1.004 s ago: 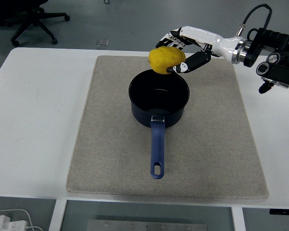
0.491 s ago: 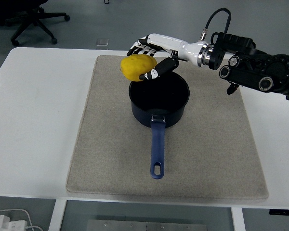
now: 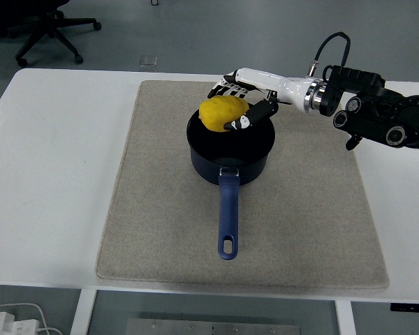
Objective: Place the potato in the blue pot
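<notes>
A yellow potato (image 3: 222, 114) is held in my right hand (image 3: 239, 105), whose fingers wrap it from behind and the right. It hangs over the left part of the blue pot's (image 3: 257, 159) opening, at about rim height. The pot stands near the middle back of the beige mat (image 3: 160, 209), its blue handle (image 3: 228, 218) pointing toward the table's near edge. My right arm (image 3: 377, 115) reaches in from the right edge. The left arm does not show.
The white table (image 3: 56, 174) carries the mat. An office chair (image 3: 45, 28) stands on the floor at the back left. A small square object (image 3: 148, 61) lies on the floor behind the table. Cables (image 3: 14, 317) lie below the near left edge.
The hand swung the potato left past the pot's rim, then came back right and lower, so it now hangs over the pot's opening.
</notes>
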